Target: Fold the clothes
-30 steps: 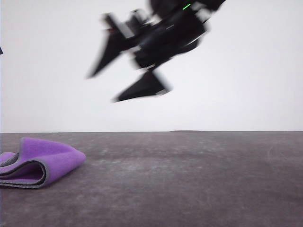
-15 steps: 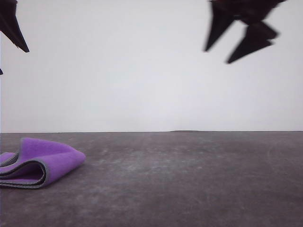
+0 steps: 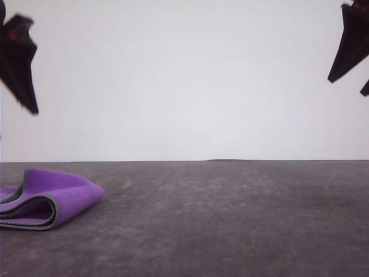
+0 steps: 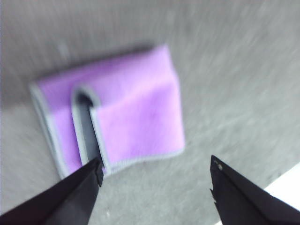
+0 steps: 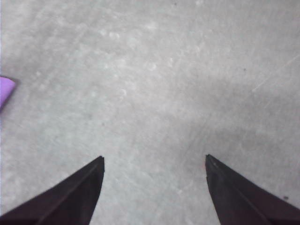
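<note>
While both arms hang high above the counter [image 3: 230, 219], we find the cloth [image 3: 49, 199] lying at the counter's left edge, close to the near side, doubled over with purple outward and its grey stitched rim showing at the open end. In the front view it runs partly out of frame on the left. The left tool [image 4: 154, 173] sits directly over it: in the left wrist view its fingers stand wide apart with nothing between them, and one fingertip [image 4: 96, 168] lines up with the cloth's grey-edged border, though from the front view we judge the tool is well above the fabric, not touching. The right tool [image 5: 154, 161] is likewise spread wide and empty, over bare counter, with just a purple corner [image 5: 5, 89] showing at the side of its view, so the cloth lies well apart from it, toward the left. We judge the left arm by far the nearer. The fold line appears to run across the gap between the left fingers, so a straight descent would straddle the folded edge
</note>
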You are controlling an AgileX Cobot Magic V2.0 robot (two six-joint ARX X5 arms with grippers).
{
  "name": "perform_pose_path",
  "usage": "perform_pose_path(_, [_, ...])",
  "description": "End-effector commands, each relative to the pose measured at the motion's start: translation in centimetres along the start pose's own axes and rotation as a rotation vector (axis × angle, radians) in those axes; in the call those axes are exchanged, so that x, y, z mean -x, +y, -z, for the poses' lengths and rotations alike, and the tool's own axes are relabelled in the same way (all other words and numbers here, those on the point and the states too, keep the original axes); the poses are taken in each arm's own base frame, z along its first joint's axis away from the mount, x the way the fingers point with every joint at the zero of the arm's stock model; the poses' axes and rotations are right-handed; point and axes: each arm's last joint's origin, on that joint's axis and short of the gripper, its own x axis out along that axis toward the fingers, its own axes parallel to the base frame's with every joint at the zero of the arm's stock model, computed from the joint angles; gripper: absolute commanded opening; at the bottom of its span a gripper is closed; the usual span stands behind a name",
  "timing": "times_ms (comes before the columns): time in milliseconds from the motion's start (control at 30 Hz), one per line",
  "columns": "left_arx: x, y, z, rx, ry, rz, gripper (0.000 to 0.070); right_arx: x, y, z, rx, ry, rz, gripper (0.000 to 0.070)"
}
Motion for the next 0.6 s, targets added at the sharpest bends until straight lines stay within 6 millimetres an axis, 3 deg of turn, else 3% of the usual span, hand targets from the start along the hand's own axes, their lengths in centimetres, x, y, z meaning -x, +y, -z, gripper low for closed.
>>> perform_pose_path(0, [-0.27, 0.10, 0.03, 0.017, -0.013, -0.001, 0.0437, 0.29, 0.06, -0.38, 0.007, -0.027, 0.003, 0.0425])
perform_pose_path(100, [-0.86, 0.35, 0.46, 0.030, 0.005, 0.001, 0.0408, 0.50, 0.15, -0.37, 0.009, -0.033, 0.003, 0.0385])
perform_pose_path(167, [-0.91, 0.37, 0.52, 0.031, 0.007, 0.001, 0.0298, 0.49, 0.15, -0.29, 0.006, -0.025, 0.003, 0.0339])
perform_pose_path(233, [-0.83, 0.33, 0.54, 0.017, 0.004, -0.001, 0.0067, 0.49, 0.16, -0.19, 0.004, -0.016, 0.002, 0.0147])
perform_pose_path(267, [-0.80, 0.32, 0.53, 0.012, 0.001, -0.002, 0.0033, 0.49, 0.16, -0.17, 0.008, -0.014, 0.002, 0.0047])
perform_pose_path(300, [-0.76, 0.30, 0.53, 0.009, -0.002, -0.003, 0.0014, 0.49, 0.16, -0.16, 0.010, -0.013, 0.001, 0.0003])
perform_pose_path(567, [-0.55, 0.18, 0.66, 0.056, -0.003, -0.002, 0.0015, 0.49, 0.12, -0.17, 0.006, -0.014, 0.015, 0.0008])
